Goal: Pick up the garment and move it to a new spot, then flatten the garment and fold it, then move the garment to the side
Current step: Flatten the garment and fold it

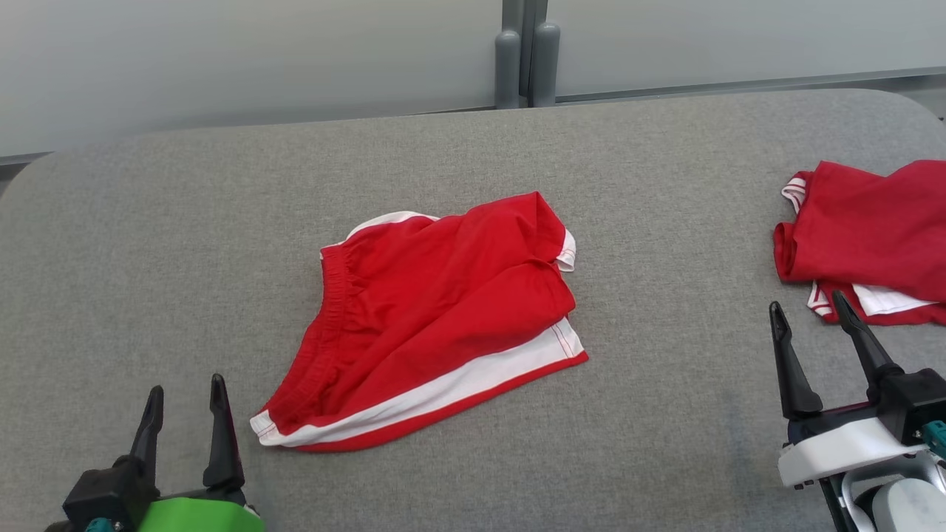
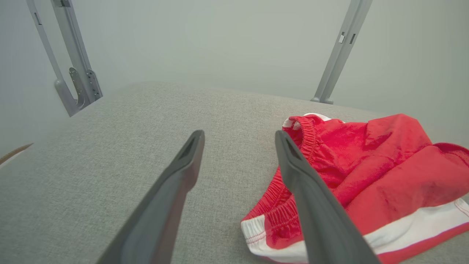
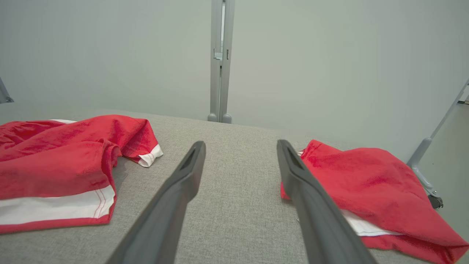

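Note:
The garment [image 1: 436, 318], red shorts with white side stripes and an elastic waistband, lies loosely rumpled in the middle of the grey table [image 1: 148, 244]; its waistband end [image 2: 300, 172] and its leg end [image 3: 62, 165] show in the wrist views. My left gripper [image 1: 186, 393] stands open at the lower left, just left of the waistband corner and holding nothing. My right gripper [image 1: 807, 307] stands open at the lower right, well to the right of the shorts. Its fingers [image 3: 190, 165] are empty.
A second red and white garment [image 1: 872, 244] lies crumpled at the table's right edge, just beyond my right gripper, and also appears as a red heap [image 3: 366, 183] in the right wrist view. Grey posts [image 1: 526, 55] stand behind the table's rounded far edge.

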Controlling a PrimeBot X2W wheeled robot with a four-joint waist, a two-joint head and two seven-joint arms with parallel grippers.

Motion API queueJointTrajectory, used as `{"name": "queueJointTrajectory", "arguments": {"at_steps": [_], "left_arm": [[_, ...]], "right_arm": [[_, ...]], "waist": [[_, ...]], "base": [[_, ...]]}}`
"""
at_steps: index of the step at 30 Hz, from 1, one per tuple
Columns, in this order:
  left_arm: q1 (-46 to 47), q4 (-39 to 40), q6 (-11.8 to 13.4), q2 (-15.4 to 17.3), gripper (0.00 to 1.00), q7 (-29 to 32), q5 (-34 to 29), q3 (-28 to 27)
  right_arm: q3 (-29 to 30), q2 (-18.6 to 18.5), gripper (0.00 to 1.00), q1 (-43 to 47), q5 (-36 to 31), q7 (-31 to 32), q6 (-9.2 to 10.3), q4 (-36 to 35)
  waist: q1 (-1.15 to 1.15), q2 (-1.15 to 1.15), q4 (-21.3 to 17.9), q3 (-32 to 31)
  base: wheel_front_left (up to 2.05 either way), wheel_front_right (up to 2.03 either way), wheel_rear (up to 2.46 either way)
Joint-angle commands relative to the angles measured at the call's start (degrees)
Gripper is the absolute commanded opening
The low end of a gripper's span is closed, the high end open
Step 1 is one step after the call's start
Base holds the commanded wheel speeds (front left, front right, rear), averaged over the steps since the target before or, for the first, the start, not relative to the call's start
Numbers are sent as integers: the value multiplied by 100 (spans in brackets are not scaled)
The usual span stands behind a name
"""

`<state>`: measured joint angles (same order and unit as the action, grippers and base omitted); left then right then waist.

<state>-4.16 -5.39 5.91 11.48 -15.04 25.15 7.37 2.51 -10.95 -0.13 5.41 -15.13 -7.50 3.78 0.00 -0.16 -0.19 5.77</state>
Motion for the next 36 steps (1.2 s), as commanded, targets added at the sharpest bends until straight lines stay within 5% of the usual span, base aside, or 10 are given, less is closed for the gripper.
{"name": "queueJointTrajectory", "arguments": {"at_steps": [1, 14, 36], "left_arm": [[-155, 87, -50, 140, 100, -15, -187, -56], [-277, -163, -544, 480, 100, -15, -569, 11], [-151, -634, -1014, 214, 100, -16, -762, -161]], "right_arm": [[-65, -12, 100, -3, -96, -1, 2, -75], [-283, 238, 100, 257, -319, -1, 2, 39], [-99, 456, 100, 478, -323, -1, 2, 268]], "waist": [[0, 16, 19, -51], [0, 16, 87, -185], [0, 16, 182, -368]], "base": [[0, 0, 0], [0, 0, 0], [0, 0, 0]]}}
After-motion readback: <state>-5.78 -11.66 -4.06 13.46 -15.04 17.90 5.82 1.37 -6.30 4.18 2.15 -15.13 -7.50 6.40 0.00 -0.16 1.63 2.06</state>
